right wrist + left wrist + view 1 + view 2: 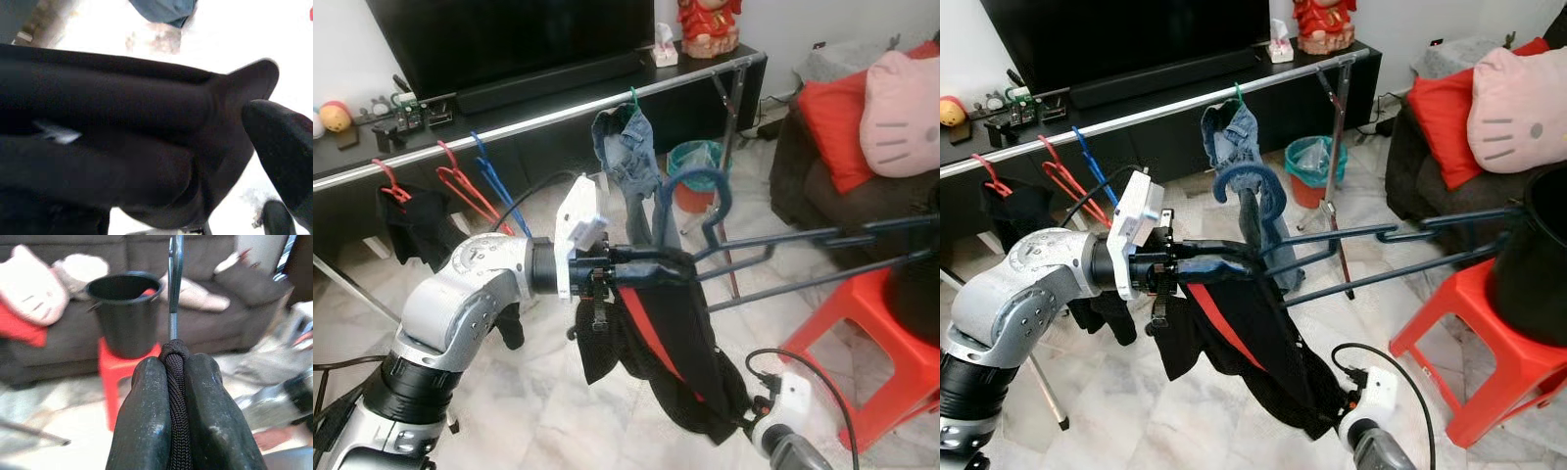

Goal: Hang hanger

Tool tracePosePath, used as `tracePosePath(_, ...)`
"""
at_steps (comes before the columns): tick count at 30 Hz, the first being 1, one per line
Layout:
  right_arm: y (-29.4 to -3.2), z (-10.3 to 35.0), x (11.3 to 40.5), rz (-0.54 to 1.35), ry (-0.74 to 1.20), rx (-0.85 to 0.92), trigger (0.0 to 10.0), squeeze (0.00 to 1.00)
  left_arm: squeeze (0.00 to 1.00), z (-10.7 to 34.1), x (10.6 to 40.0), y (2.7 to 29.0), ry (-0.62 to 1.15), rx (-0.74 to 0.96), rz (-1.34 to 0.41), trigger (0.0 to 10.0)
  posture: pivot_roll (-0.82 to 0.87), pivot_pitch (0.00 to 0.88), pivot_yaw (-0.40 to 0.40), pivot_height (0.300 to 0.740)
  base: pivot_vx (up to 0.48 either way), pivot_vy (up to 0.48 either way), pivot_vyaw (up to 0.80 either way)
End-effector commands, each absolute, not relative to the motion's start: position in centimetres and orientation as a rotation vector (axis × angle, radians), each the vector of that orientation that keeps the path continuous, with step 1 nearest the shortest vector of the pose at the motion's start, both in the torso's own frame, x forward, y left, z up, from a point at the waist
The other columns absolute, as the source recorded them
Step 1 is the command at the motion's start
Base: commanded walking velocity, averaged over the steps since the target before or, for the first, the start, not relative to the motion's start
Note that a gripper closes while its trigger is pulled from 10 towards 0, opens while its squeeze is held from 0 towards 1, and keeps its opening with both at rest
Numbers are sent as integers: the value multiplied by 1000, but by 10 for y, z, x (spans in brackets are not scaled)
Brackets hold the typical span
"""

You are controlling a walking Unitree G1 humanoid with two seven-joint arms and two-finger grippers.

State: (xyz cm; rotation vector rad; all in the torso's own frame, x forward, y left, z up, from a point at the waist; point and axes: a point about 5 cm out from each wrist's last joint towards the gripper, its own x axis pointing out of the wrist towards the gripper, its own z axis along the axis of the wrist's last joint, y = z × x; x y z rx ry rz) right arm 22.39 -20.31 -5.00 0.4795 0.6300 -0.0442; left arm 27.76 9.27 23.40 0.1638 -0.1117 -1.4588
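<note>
The left gripper [651, 266] was clamped on the blue hanger [705, 211], its fingers [146, 421] pinching the black garment's [675, 343] strap against the hanger's neck. The hanger stood in the air, hook up, short of the silver rail [558, 116], which lay beyond and above it, its long axis running from the robot's left to its right. The hook had to rise and go forward over that rail. The right gripper [281, 147] sat low under the garment; its grip could not be judged.

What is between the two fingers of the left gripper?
In the left wrist view, the left gripper pinches the black garment's braided strap, with the blue hanger rising just beyond.
</note>
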Motion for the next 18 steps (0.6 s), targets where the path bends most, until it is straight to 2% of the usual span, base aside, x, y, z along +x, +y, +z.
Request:
tracePosePath(1, -205, -48, 226, -65, 616, 484, 10000, 0, 0, 237, 282, 99, -156, 193, -1401, 10000, 111, 22, 119, 740, 0, 0, 0)
tracePosePath(11, -212, -31, 246, -71, 517, 480, 10000, 0, 0, 213, 323, 112, -194, 142, -926, 10000, 100, 27, 115, 740, 0, 0, 0)
tracePosePath(14, -212, -31, 247, -70, 513, 479, 10000, 0, 0, 210, 325, 114, -198, 140, -904, 10000, 98, 27, 115, 740, 0, 0, 0)
tracePosePath(18, -220, -29, 246, -102, 498, 465, 10000, 0, 0, 196, 323, 125, -158, 231, -942, 10000, 98, 30, 117, 740, 0, 0, 0)
